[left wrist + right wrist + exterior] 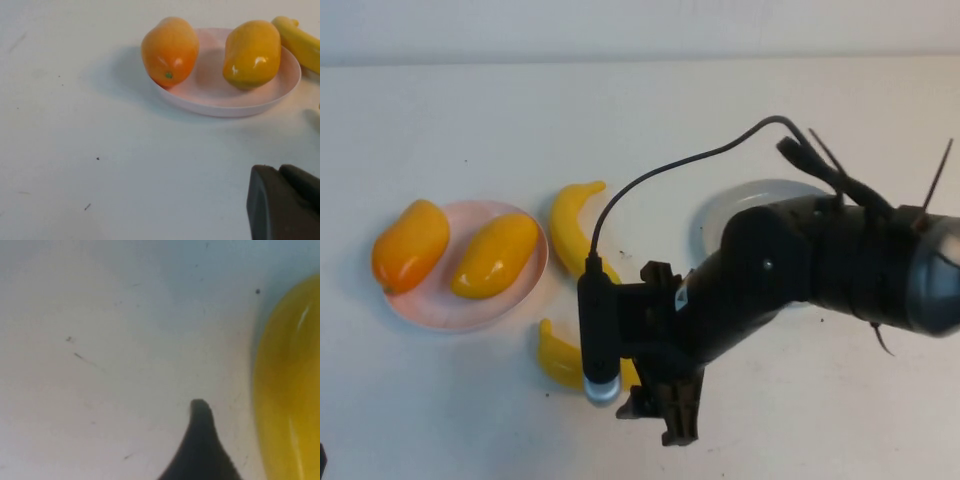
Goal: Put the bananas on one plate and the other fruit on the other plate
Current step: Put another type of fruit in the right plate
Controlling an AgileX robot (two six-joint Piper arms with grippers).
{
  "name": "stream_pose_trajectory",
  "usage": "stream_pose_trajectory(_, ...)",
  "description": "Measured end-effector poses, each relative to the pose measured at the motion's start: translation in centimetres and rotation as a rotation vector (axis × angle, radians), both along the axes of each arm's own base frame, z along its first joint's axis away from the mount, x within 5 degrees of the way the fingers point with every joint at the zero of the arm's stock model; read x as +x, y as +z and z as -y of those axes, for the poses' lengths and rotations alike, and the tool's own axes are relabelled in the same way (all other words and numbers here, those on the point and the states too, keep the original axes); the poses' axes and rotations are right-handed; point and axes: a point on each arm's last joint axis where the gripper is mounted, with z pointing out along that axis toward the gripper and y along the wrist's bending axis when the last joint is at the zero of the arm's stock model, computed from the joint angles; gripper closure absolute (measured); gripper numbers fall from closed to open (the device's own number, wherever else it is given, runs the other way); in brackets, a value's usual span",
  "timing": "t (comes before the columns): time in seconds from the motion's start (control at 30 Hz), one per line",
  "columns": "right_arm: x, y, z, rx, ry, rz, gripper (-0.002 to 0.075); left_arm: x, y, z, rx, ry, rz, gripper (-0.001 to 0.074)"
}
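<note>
Bananas first: we see two of them on the bare table, neither on a plate yet. One banana (575, 228) lies just beside the pink plate (438, 306), between it and the grey plate (715, 222); the nearer banana (560, 358) sits below it, partly covered by our right arm. In the right wrist view a broad yellow flank of that near banana (289, 390) fills one edge.

The mangoes are better placed. One mango (496, 255) rests well inside the pink plate, and the other mango (410, 246) sits on its far-left rim, hanging partly over the edge (the left wrist view shows it perched on the lip). So we judge that half of the sorting is done, or nearly so, while the banana half has not begun: the grey plate shows nothing on the part we can see, most of it being hidden behind the arm.

Our right gripper (665, 405) hangs low over the table right next to the near banana. Only one dark fingertip shows against the table in its wrist view, but it stands mostly open, though we cannot tell exactly how wide; it does not appear to hold anything. Our left gripper (285, 202) is parked near the table's front left, a dark corner of it in view; it is shut on nothing.
</note>
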Motion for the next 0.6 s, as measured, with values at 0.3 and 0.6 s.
stream_pose_trajectory(0.3, 2.5, -2.7, -2.0, -0.097, 0.057, 0.038, 0.0283, 0.0, 0.0, 0.0, 0.0, 0.0, 0.0, 0.0738)
stream_pose_trajectory(0.6, 3.2, -4.4, -2.1, -0.159, 0.083, 0.056, 0.0299, 0.0, 0.0, 0.0, 0.002, 0.0, 0.0, 0.0738)
